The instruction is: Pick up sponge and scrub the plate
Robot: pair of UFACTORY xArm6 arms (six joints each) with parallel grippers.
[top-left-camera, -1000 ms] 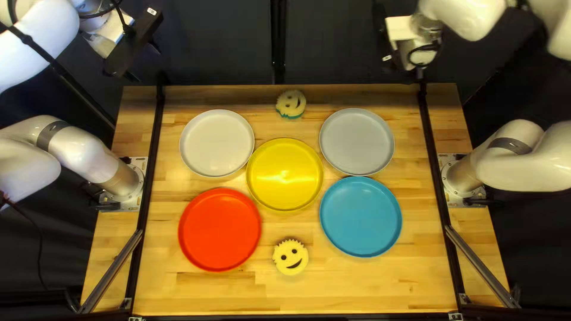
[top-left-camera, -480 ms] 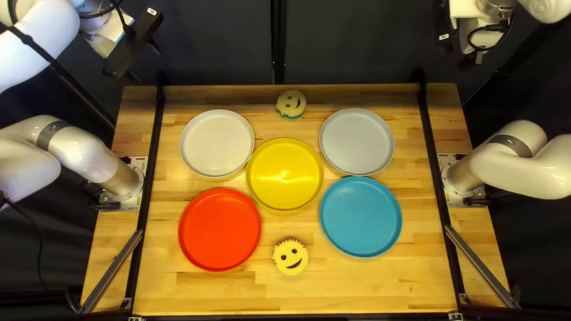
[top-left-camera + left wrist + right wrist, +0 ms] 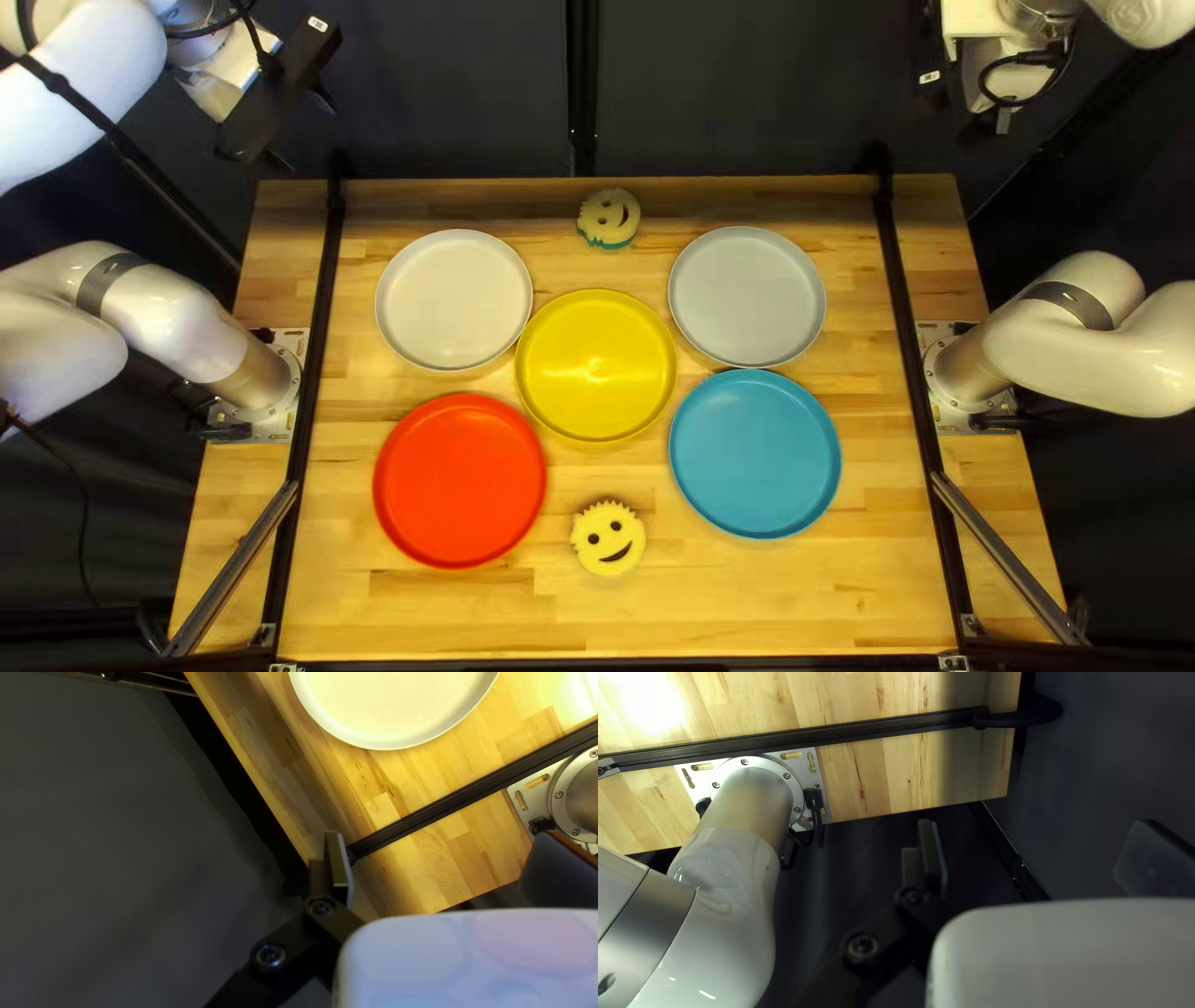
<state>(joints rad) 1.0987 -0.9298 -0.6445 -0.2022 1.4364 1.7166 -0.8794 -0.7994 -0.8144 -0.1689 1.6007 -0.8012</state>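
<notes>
- Both left hand and right hand are spread open, empty.
- Smiling sponge is seen lower centre in the top left view, second sponge upper centre, on the plate-strewn worktop.
- Pick-up is apparently pending; one sponge must be reached, straddled and gripped.

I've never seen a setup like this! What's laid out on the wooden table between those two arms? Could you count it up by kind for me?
Plates: 5 (white, grey, yellow, red, blue)
Sponges: 2 (both with smiley faces)
Total: 7
</notes>
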